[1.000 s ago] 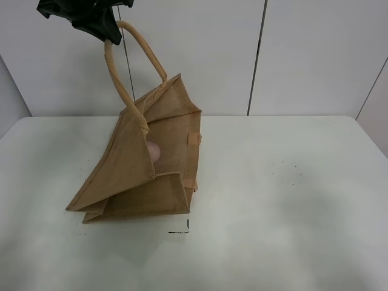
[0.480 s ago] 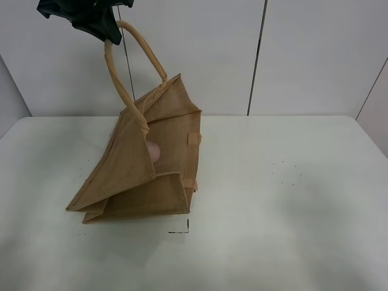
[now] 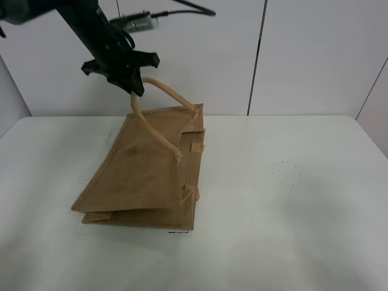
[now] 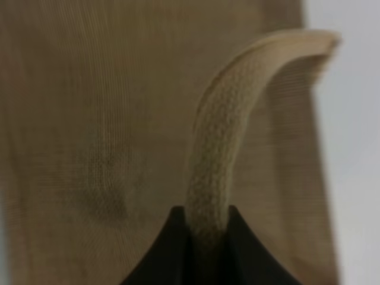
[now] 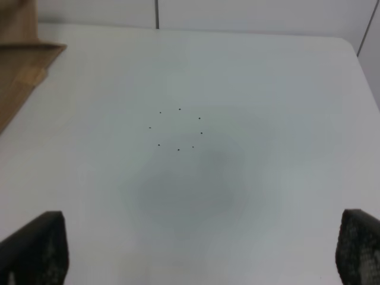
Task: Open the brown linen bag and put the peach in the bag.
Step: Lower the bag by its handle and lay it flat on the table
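The brown linen bag (image 3: 139,176) lies slumped on its side on the white table (image 3: 291,206), its mouth facing the right of the exterior view. My left gripper (image 3: 134,86) is shut on one beige loop handle (image 3: 173,92) just above the bag's top edge. In the left wrist view the handle (image 4: 217,154) runs up from between the black fingertips (image 4: 172,237) of the gripper (image 4: 205,231), with the bag's cloth (image 4: 89,119) behind. The peach is hidden. My right gripper (image 5: 196,249) is open and empty above the bare table; a corner of the bag (image 5: 21,59) shows in its view.
A ring of small black dots (image 3: 285,173) marks the table to the right of the bag; it also shows in the right wrist view (image 5: 178,127). A small black corner mark (image 3: 179,231) sits at the bag's front edge. White wall panels stand behind the table.
My left gripper has come down and to the right with the handle. The bag has sagged flatter and its mouth has narrowed. The peach, seen inside before, no longer shows.
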`<state>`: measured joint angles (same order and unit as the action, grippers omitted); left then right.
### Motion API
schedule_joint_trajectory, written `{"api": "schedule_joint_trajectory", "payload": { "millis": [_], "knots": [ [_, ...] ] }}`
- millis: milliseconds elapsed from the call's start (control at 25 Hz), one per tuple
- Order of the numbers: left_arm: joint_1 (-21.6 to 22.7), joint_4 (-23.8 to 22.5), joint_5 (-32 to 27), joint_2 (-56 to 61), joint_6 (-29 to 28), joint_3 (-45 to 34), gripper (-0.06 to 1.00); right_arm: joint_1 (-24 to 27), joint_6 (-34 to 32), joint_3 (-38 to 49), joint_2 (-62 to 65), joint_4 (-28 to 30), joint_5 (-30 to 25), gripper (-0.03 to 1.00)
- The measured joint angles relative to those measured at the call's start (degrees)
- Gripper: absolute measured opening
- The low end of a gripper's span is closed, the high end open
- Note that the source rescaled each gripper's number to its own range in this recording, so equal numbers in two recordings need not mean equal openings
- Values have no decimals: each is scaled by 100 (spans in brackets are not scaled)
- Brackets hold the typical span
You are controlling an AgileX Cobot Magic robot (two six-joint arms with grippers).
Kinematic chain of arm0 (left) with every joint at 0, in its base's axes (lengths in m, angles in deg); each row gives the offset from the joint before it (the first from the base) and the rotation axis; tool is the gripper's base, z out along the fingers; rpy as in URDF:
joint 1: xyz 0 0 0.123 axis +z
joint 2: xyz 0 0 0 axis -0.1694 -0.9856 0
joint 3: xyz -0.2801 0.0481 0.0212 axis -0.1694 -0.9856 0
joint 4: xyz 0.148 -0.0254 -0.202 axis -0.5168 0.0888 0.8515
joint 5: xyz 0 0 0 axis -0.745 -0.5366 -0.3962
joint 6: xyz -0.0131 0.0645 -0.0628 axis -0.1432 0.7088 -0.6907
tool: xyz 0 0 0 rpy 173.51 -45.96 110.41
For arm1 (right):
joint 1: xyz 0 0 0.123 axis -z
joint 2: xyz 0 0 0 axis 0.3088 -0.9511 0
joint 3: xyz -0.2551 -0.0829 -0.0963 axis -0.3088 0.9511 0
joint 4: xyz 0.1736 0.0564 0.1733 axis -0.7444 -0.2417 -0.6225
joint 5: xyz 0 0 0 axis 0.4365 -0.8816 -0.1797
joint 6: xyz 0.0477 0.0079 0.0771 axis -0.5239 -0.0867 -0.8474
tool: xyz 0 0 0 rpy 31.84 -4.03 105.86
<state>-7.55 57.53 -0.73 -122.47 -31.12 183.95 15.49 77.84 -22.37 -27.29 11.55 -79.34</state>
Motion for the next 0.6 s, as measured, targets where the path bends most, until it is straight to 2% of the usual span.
{"api": "schedule_joint_trajectory", "payload": {
  "millis": [320,360,400,440,480,520,600],
  "knots": [
    [0,373,185,-1120,253,-23,0,0,0,0,0,0,0,100],
    [0,373,200,-1172,267,-23,4,0,0,0,0,0,0,100],
    [0,373,222,-1181,292,-23,12,0,0,0,0,0,0,100],
    [0,375,257,-1181,317,-23,24,0,0,0,0,0,0,100],
    [0,386,270,-1181,354,-23,38,0,0,0,0,0,0,100],
    [0,397,274,-1181,413,-23,58,0,0,0,0,0,0,100],
    [0,383,286,-1181,413,-23,83,0,0,0,0,0,0,100]
  ]
}}
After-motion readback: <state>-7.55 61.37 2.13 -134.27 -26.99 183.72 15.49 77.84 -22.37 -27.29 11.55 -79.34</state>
